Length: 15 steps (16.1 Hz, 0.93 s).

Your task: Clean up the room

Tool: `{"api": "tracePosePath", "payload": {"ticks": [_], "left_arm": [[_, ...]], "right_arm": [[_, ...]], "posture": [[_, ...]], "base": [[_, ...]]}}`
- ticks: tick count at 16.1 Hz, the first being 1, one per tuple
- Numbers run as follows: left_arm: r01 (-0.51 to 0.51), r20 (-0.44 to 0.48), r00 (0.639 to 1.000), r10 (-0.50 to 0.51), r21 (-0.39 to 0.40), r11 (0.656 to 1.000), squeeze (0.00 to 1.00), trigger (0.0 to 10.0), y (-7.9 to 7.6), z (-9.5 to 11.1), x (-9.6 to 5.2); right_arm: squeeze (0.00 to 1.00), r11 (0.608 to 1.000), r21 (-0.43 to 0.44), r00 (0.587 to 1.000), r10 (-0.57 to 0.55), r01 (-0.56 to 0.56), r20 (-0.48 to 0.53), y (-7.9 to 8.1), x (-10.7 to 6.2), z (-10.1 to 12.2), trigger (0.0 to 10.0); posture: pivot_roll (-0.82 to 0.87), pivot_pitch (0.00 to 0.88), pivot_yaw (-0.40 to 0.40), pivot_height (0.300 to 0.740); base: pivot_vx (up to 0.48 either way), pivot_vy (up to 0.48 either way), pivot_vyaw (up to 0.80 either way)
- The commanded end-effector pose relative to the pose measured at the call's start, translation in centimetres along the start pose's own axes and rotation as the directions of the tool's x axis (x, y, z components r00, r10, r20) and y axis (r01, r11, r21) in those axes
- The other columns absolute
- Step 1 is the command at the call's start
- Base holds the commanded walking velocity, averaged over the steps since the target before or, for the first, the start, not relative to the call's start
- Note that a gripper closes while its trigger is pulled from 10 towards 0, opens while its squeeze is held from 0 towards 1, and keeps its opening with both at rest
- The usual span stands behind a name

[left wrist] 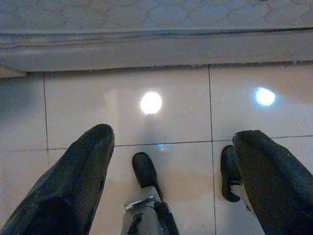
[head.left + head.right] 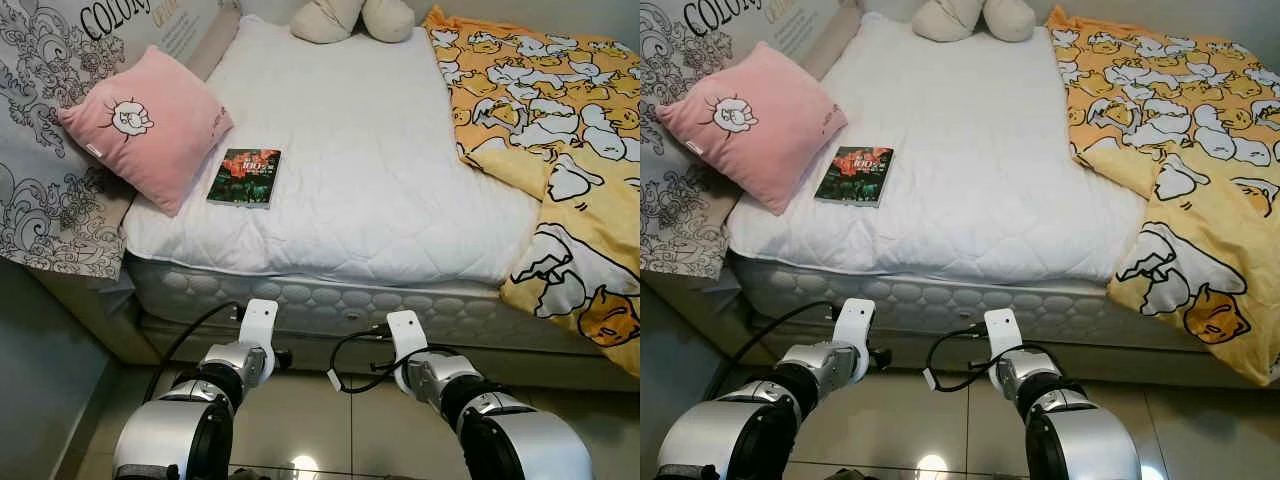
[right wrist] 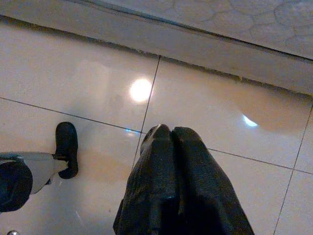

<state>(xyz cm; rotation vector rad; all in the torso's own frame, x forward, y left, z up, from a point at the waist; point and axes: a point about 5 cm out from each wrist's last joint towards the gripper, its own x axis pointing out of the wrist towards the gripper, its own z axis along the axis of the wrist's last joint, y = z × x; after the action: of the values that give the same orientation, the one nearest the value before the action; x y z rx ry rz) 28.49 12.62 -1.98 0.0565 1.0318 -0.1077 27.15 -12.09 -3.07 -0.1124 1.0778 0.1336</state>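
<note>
Book [image 2: 244, 177] is what you have lying loose on the bed [image 2: 350, 190]: it rests flat on the white quilted mattress cover, near the bed's left edge as you face it, just beside the lower corner of the pink pillow [image 2: 148, 126] and apart from it by a thin strip of cover. That pillow leans tilted against the patterned grey-and-white fabric [image 2: 45, 190] along the bed's left side. Across the bed from the book, well apart, you see the yellow duck-print blanket [image 2: 560, 170] bunched on the right side and spilling over the front edge. At the far end of the bed sits a cream stuffed toy [image 2: 352, 20], cut off by the frame. From the head cameras you get both silver arms held low in front of the bed's front edge, over the tiled floor [image 1: 176, 112], but not the fingers. The wrist cameras give you those: the left gripper [image 1: 173, 161] has its fingers spread wide with nothing between them, and the right gripper [image 3: 171, 166] has its fingers pressed together, empty. Both point down at the glossy tiles near the bed base, where light glints reflect.
</note>
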Motion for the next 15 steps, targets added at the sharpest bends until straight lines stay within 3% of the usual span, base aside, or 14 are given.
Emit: {"api": "tracePosePath", "payload": {"ticks": [1, 3, 5, 7, 15], "left_arm": [[-0.003, 0.011, 1.000, 0.003, -0.001, 1.000, 0.00, 10.0, -0.01, 0.37, -0.06], [-0.004, 0.010, 1.000, 0.004, 0.004, 1.000, 0.00, 10.0, 0.02, 0.38, -0.07], [-0.013, 0.007, 1.000, 0.012, 0.111, 0.994, 0.00, 10.0, -0.14, 0.22, -0.02], [-0.015, 0.007, 1.000, 0.014, 0.136, 0.991, 0.00, 10.0, -0.17, 0.20, -0.02], [-0.014, 0.009, 1.000, 0.013, 0.138, 0.990, 0.00, 10.0, -0.14, 0.25, -0.02]], "right_arm": [[0.00, 1.000, 0.008, 1.000, 0.002, -0.002, 0.014, 0.01, -0.14, 0.68, 10.0], [0.00, 1.000, -0.006, 1.000, 0.001, -0.001, 0.013, -0.03, -0.14, 0.65, 10.0], [0.00, 0.997, -0.073, 1.000, -0.014, 0.015, 0.017, -0.20, -0.11, 0.57, 10.0], [0.00, 0.997, -0.079, 1.000, -0.013, 0.014, 0.016, -0.18, -0.11, 0.56, 10.0], [0.00, 0.996, -0.092, 1.000, -0.012, 0.014, 0.015, -0.12, -0.11, 0.56, 10.0]], "posture": [[-0.16, 0.000, -0.007, 0.740], [-0.15, 0.000, -0.006, 0.740], [-0.16, 0.000, -0.004, 0.740], [-0.16, 0.000, -0.004, 0.740], [-0.15, 0.000, -0.007, 0.740]], "base": [[0.000, 0.000, 0.00], [0.000, 0.000, 0.00], [0.000, 0.000, 0.00], [0.000, 0.000, 0.00], [0.000, 0.000, 0.00]]}}
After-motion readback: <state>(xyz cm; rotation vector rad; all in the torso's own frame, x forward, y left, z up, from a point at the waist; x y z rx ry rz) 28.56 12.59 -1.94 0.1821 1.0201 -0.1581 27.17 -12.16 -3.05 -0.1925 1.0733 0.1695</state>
